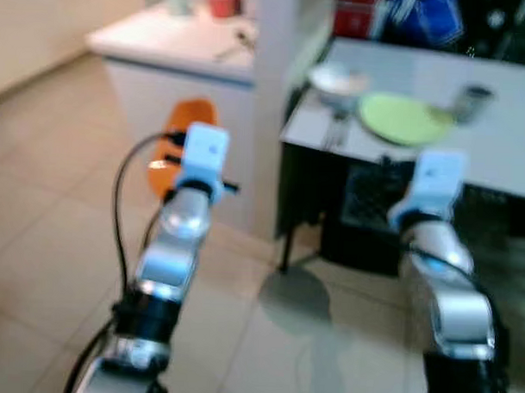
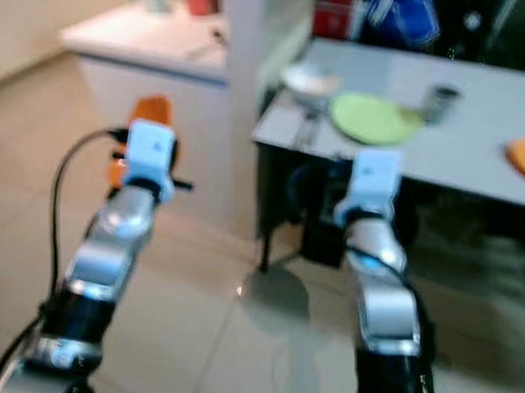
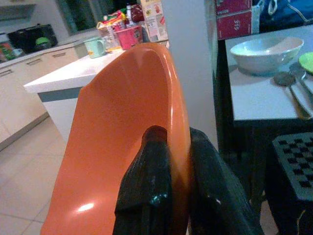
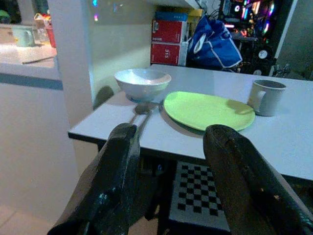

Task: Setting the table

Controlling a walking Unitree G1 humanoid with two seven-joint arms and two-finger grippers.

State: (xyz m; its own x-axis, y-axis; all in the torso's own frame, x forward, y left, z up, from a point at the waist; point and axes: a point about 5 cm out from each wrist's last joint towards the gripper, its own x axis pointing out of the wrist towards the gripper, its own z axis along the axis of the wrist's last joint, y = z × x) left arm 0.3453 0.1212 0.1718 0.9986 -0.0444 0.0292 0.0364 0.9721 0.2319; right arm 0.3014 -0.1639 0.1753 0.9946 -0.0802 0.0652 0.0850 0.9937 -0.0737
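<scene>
One orange plate [image 3: 117,147] between left jaws

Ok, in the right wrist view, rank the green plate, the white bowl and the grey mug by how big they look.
1. green plate
2. white bowl
3. grey mug
All three stand on the table at similar distance, so the order looks reliable.

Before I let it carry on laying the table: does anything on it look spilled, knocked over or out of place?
Nothing stands out. The white bowl, green plate and grey mug sit upright on the table, cutlery beside the bowl. The left gripper is clamped on an orange plate; the right gripper is open.
</scene>
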